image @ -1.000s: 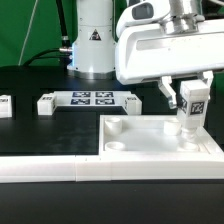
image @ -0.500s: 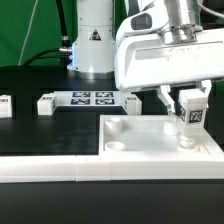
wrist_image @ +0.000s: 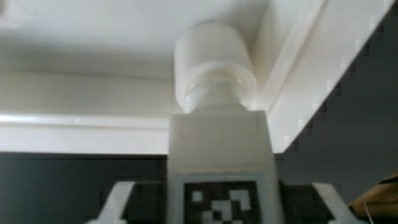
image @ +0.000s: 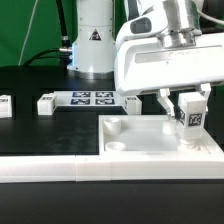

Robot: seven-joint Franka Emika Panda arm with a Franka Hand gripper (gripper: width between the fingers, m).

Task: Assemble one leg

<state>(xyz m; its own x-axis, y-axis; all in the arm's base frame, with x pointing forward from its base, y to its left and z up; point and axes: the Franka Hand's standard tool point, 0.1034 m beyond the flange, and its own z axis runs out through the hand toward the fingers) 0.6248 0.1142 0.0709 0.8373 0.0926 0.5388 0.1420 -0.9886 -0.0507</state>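
My gripper [image: 186,103] is shut on a leg [image: 189,122], a short white post with a black-and-white marker on its side. I hold it upright over the near right corner of the large white tray-like part [image: 160,140]. In the wrist view the leg [wrist_image: 221,120] runs from between my fingers [wrist_image: 128,200] down to the tray's corner socket area [wrist_image: 285,60]. Its lower end meets the tray there; whether it is seated I cannot tell. The tray's near left socket [image: 117,146] and far left socket [image: 116,125] stand empty.
The marker board [image: 92,99] lies behind the tray. Three more loose legs lie on the black table: one [image: 46,103] at each end of the marker board and one [image: 5,105] at the exterior view's left edge. The robot base [image: 92,40] stands at the back.
The gripper with the leg has moved down slightly; the leg stays at the tray's near right corner.
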